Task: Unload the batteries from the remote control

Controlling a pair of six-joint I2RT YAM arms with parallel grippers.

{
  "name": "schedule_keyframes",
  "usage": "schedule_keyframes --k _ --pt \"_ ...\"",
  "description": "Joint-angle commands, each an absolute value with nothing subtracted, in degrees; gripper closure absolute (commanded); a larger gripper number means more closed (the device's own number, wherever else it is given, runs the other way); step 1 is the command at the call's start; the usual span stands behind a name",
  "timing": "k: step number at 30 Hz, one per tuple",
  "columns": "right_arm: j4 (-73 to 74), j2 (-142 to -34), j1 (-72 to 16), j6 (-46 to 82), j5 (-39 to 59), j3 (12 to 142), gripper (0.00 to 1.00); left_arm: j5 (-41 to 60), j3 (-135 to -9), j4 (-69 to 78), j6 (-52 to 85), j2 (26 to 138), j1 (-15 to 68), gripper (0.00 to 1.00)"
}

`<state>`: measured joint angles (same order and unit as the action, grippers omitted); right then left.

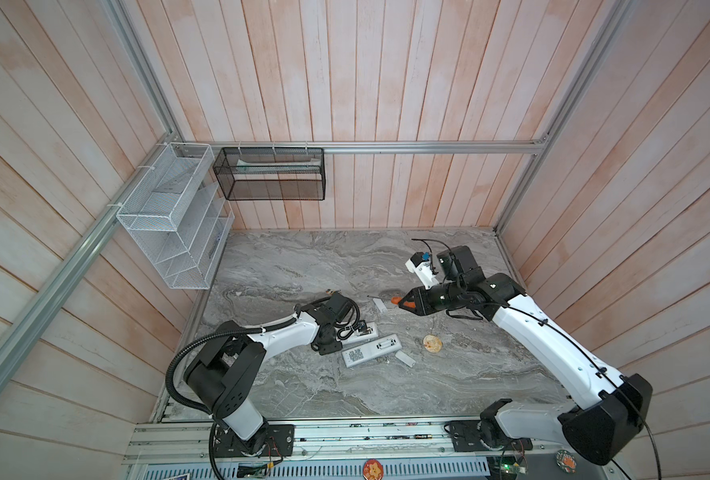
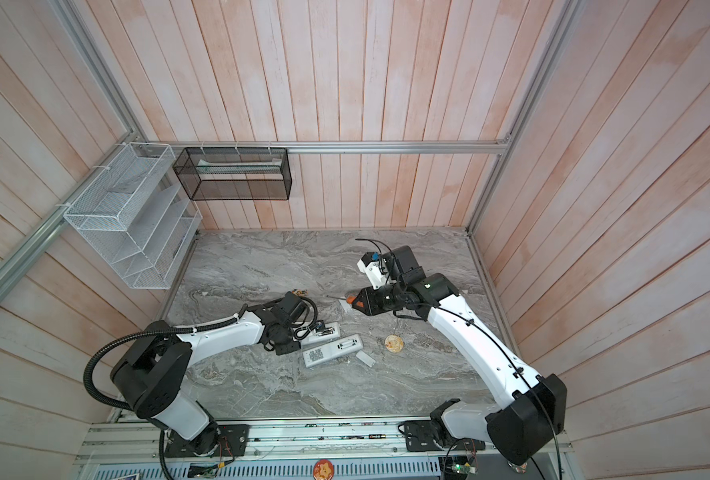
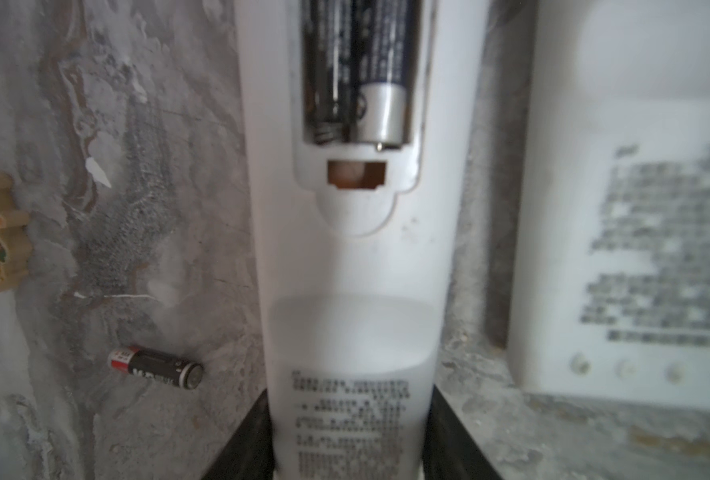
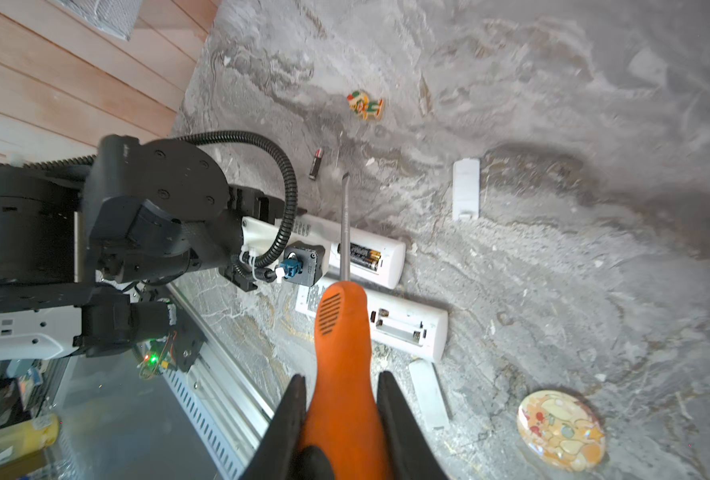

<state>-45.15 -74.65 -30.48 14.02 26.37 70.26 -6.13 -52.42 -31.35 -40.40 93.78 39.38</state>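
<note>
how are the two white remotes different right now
Batteries: the loaded remote holds two batteries; the empty remote holds none.
Grip: the left tool clamps the loaded remote by its sides; the empty remote lies free, with nothing touching it.
Shared: both are white, back up with the battery bay uncovered, and side by side on the table.

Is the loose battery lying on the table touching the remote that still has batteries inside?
Apart. The left wrist view shows bare table between the loose battery and that remote.
</note>
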Motion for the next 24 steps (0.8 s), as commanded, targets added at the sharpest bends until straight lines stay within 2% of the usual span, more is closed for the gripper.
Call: schedule_keyframes --k 1,13,24 --pt "-49.70 -75.88 -30.31 11.48 32.35 67.50 1.00 -8.84 -51.67 -28.80 -42.01 92.50 39.79 0.84" --pt "-48.12 -75.05 -30.65 10.46 32.75 60.14 1.00 -10.99 -51.03 -27.84 -42.57 92.37 40.87 0.91" --pt "-39.55 -73.92 -32.68 7.10 21.48 58.62 1.00 -9.59 -50.21 -27.67 -43.46 91.62 41.57 0.94"
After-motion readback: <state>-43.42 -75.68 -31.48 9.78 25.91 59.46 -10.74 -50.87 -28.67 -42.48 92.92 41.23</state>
